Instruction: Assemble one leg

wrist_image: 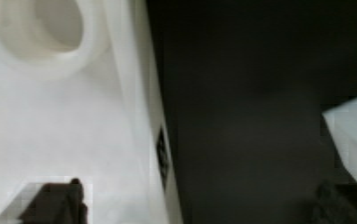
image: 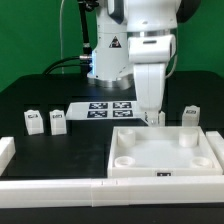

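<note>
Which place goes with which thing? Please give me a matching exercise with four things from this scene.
Things:
1 tray
2 marker board
3 gripper
4 leftmost leg

Places:
A far on the exterior view's left
B above the tray's far edge
C lying flat behind the tray
D in front, toward the exterior view's right

Pairs: 1-D, 2-C, 3-B, 4-A

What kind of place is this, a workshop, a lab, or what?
Most likely a robotics lab test bench: a robot arm's gripper above a black table, a marker board of tags, plus a tagged white leg and a tray.
</note>
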Robot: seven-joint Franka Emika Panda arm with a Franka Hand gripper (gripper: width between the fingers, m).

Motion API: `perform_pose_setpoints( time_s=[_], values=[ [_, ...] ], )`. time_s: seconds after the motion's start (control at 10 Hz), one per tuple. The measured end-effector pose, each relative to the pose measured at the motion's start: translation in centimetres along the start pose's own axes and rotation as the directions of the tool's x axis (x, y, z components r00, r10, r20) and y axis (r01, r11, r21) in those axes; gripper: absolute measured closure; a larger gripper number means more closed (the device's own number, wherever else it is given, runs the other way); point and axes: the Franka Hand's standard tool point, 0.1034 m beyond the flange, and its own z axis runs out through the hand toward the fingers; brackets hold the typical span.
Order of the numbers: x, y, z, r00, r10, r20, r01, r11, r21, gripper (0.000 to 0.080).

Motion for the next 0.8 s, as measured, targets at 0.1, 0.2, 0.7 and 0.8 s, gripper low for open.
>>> perform_pose_setpoints(
  time_s=[0.1, 0.2, 0.7, 0.8],
  values=[
    [0.41, -0.27, -0.7, 0.999, 0.033, -0.006, -0.033, 0.999, -0.018, 0.0151],
    [0.26, -0.41, -0.43, 0.999, 0.045, -0.006, -0.045, 0.999, -0.013, 0.0151],
    [0.19, -0.41, -0.26, 0.898, 0.44, -0.013, -0.44, 0.898, -0.002, 0.0151],
    [0.3, -0.5, -0.33, 0.804, 0.594, -0.04, -0.594, 0.804, -0.006, 0.0151]
  ],
)
